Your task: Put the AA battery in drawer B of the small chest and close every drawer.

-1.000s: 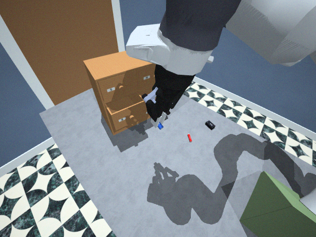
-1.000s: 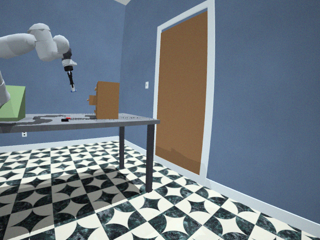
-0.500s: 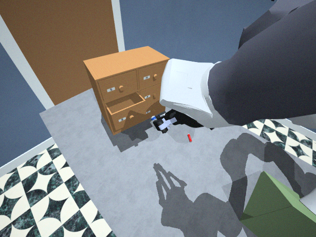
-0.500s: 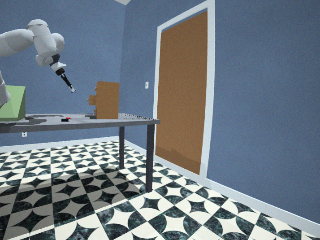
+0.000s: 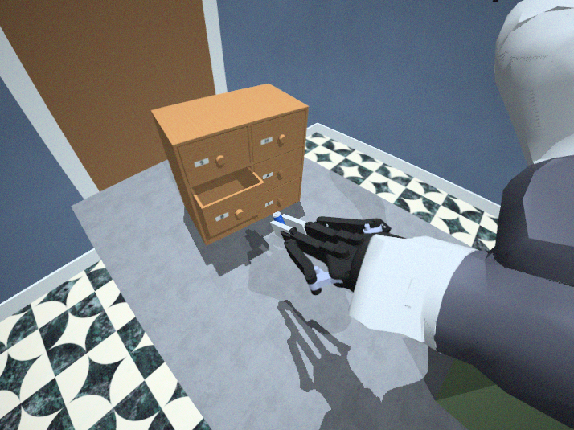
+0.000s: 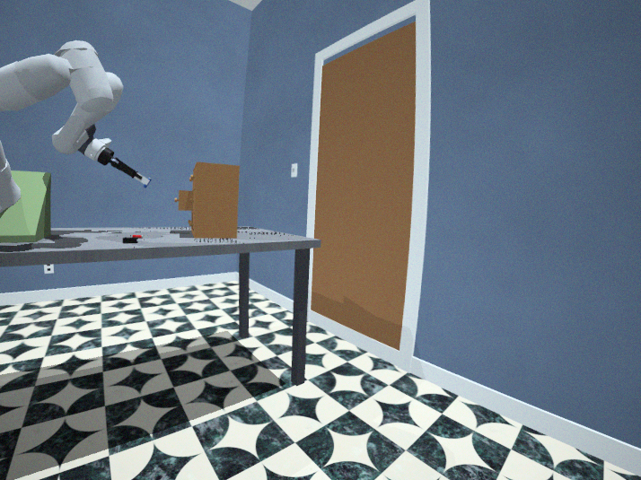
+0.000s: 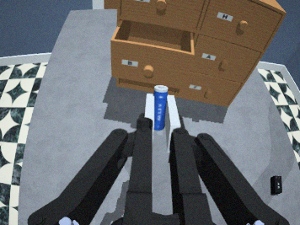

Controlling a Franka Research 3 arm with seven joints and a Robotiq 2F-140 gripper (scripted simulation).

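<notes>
Above grey tabletop (image 5: 191,324) (image 6: 267,238) (image 7: 76,152), the closed pincer (image 5: 287,224) (image 6: 145,180) (image 7: 159,105) grips the blue battery (image 5: 278,218) (image 6: 144,186) (image 7: 160,108) lengthwise, its pale end toward the chest (image 5: 230,113) (image 6: 215,202) (image 7: 168,64).

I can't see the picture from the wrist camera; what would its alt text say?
A robot gripper holds a blue battery between its fingertips, in front of a wooden chest on a grey table. The chest's drawer B stands pulled out; a small black object lies at right.
</notes>
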